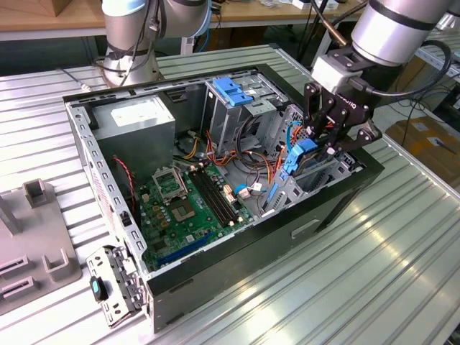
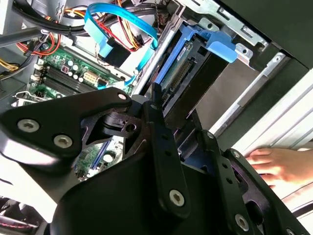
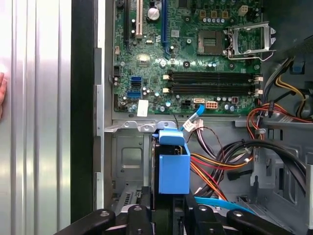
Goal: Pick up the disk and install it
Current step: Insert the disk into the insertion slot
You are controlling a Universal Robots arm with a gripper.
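Note:
The disk (image 1: 300,162) is a flat metal drive in a bright blue carrier. It stands on edge and tilted in the metal bay at the exterior view's right end of the open computer case (image 1: 237,269). My gripper (image 1: 320,144) comes down from above and is shut on the disk's upper part. In the first wrist view the blue carrier (image 3: 173,166) sits between my black fingers (image 3: 138,215), above the bay floor. In the second wrist view the disk's connector edge (image 2: 182,73) and blue tab (image 2: 221,49) lie just beyond a fingertip (image 2: 156,98).
Inside the case are a green motherboard (image 1: 190,208), a grey power supply (image 1: 136,122), a metal cage with blue clips (image 1: 233,90) and loose cables (image 3: 230,161). A person's hand (image 2: 274,164) rests on the ribbed table beside the case. A grey fixture (image 1: 36,244) stands at the exterior view's left.

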